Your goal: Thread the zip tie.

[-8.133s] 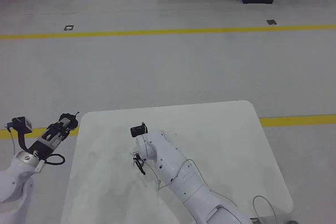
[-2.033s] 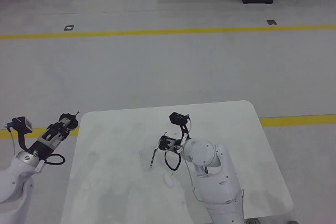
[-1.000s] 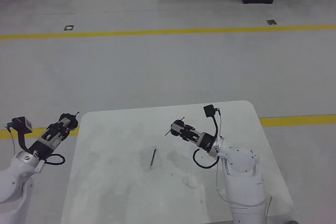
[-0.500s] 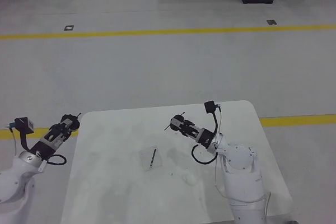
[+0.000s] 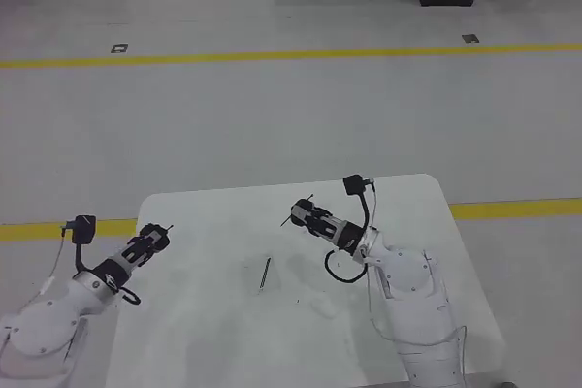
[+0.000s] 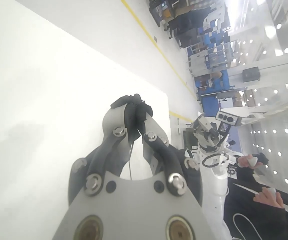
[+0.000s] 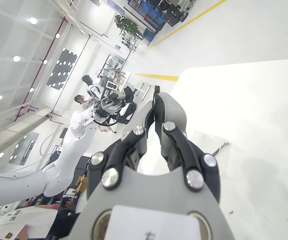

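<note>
Your left arm has swung in from beyond the desk's side. Its end effector (image 5: 158,234) now hangs over the left edge of the desk (image 5: 398,233), where half a second ago it sat outside that edge. Your right end effector (image 5: 297,210) has barely shifted in that half second. Two seconds ago it was down at the zip tie (image 5: 265,273), and it has since drawn away.

Your right end effector holds a thin dark zip tie, and another lies flat on the desk between your two end effectors, with neither one touching it. It is near the right end effector, to its left and closer to the robot. It is well apart from the left end effector, off to that one's right.

The right end effector is pinched narrow, its finger pads meeting at the tips. The left end effector is just as narrow, its dark pads pressed together. A thin dark strand (image 6: 131,158) runs from those pads back toward the palm, and you cannot tell what it is.
</note>
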{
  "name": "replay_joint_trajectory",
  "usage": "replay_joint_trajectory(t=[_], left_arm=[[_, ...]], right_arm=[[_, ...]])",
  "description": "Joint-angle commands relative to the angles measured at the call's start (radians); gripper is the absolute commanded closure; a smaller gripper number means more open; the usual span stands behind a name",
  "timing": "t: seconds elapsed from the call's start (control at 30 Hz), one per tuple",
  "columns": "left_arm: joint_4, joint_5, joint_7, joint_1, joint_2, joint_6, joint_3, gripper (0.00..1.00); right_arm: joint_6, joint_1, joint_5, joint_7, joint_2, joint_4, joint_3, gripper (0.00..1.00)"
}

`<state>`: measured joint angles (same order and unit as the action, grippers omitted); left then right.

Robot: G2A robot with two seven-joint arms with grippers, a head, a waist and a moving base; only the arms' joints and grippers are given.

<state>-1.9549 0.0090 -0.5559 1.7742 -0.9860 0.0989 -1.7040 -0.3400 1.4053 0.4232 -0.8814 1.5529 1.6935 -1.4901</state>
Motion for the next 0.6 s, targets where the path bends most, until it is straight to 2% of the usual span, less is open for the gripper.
replay_joint_trajectory(t=[0.0,0.3,0.4,0.57], left_arm=[[0.000,0.006,-0.007,-0.002,0.000,0.001,0.005,1.00],[0.000,0.006,-0.005,-0.003,0.000,0.000,0.007,1.00],[-0.016,0.032,-0.016,0.001,-0.002,-0.006,0.045,1.00],[-0.039,0.124,-0.002,0.008,-0.003,0.021,0.101,1.00]], right_arm=[[0.000,0.000,0.000,0.000,0.000,0.000,-0.001,1.00],[0.000,0.001,0.003,0.004,0.000,0.001,0.000,1.00],[0.000,0.001,0.031,0.062,-0.005,0.014,0.036,1.00],[0.000,-0.016,0.093,0.127,-0.022,0.013,0.089,1.00]])
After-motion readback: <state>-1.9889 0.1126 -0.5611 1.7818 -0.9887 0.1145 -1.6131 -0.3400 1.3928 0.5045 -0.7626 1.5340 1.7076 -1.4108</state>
